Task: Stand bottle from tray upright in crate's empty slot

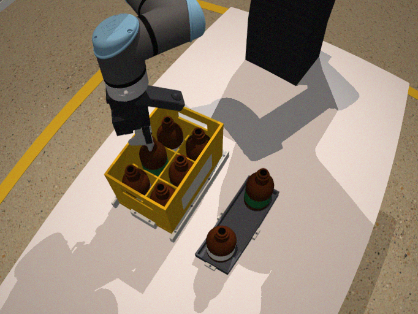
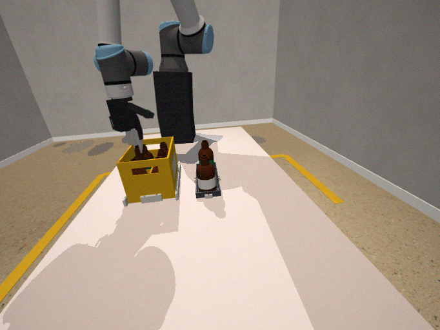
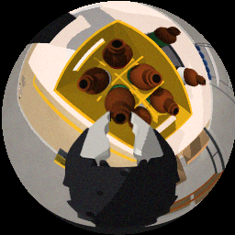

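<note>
Wrist view shows the gripper [image 1: 148, 143] [image 2: 139, 147] [image 3: 120, 112] pinching the neck of a green-labelled bottle [image 1: 153, 157] [image 2: 143, 155] [image 3: 119, 99] inside the crate [image 1: 143, 202] [image 2: 149, 184] [image 3: 69, 94], just below the frame's centre. Lowering into the slot seems in hand; next calls for easing straight down until seated, then releasing without nudging the crate.

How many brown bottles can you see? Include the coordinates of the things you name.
8. Six brown round-shouldered bottles [image 1: 136, 182] [image 3: 117, 55] are in the yellow plastic crate [image 1: 144, 202] [image 2: 147, 184] [image 3: 176, 78], one between the gripper's fingers [image 1: 149, 137]; two stand on the dark grey tray [image 1: 233, 219] [image 2: 217, 177].
</note>
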Controlling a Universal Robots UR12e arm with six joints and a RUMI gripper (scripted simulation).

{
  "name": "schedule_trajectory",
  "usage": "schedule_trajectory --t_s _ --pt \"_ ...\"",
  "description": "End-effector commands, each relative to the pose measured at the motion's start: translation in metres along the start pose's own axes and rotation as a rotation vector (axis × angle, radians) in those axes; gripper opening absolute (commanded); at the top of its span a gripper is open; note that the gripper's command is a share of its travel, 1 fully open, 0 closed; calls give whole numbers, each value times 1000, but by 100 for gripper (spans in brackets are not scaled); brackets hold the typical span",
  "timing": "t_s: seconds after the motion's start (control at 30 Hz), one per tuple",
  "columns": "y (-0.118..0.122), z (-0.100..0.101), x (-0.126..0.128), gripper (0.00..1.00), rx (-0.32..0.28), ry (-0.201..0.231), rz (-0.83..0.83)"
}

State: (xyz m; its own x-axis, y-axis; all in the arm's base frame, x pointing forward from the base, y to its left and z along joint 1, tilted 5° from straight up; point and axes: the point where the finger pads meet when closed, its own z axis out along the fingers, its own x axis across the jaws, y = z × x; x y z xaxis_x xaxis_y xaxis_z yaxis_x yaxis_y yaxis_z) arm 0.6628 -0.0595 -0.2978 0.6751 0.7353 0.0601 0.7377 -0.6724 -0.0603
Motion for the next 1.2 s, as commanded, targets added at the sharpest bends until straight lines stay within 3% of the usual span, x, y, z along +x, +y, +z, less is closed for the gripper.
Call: schedule_trajectory --t_s 0.0,1.17 --pt "4 -1 3 0 -6 2 -2" --pt "4 9 3 0 -6 2 -2"
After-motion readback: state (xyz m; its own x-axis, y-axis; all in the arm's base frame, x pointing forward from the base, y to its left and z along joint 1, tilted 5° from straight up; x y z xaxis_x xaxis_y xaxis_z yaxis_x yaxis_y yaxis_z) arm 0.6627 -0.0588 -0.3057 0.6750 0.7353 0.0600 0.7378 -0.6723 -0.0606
